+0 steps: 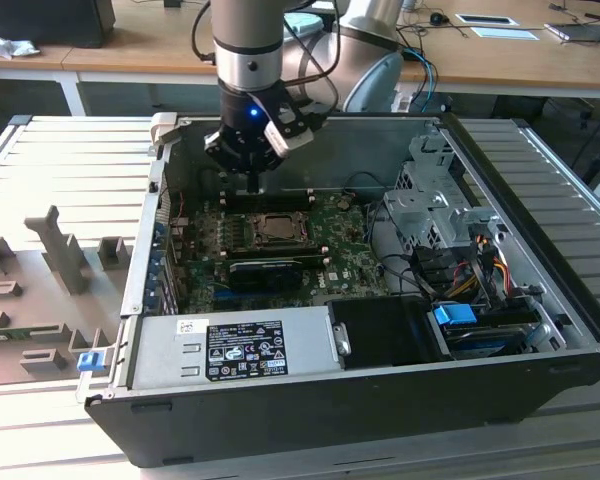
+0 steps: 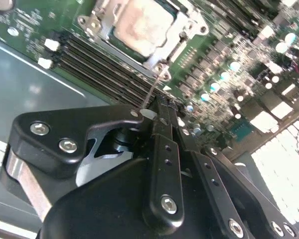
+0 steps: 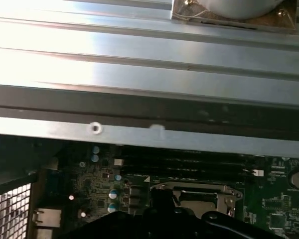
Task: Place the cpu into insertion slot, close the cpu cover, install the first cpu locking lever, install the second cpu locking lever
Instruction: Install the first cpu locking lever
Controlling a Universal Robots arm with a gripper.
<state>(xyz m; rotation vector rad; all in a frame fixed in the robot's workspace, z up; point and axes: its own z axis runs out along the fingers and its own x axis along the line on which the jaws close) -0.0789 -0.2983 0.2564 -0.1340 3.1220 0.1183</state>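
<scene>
We see the cpu [image 2: 142, 25] already seated in the slot [image 1: 276, 229], its pale face showing through the cover [image 2: 102, 27], which looks folded down over it. The gripper [image 2: 162, 105] hangs just past the slot's far edge in the exterior view, jaws closed together. Its tips are at the free end of a thin wire lever [image 2: 153, 87] that rises from the slot's corner. We judge it is placed to work that lever, though contact is unclear. Around the slot lies the green board [image 2: 30, 22] inside an open case [image 1: 380, 140], which rests on a ribbed metal table [image 1: 60, 160]. Wooden desks [image 1: 130, 50] stand beyond.
</scene>
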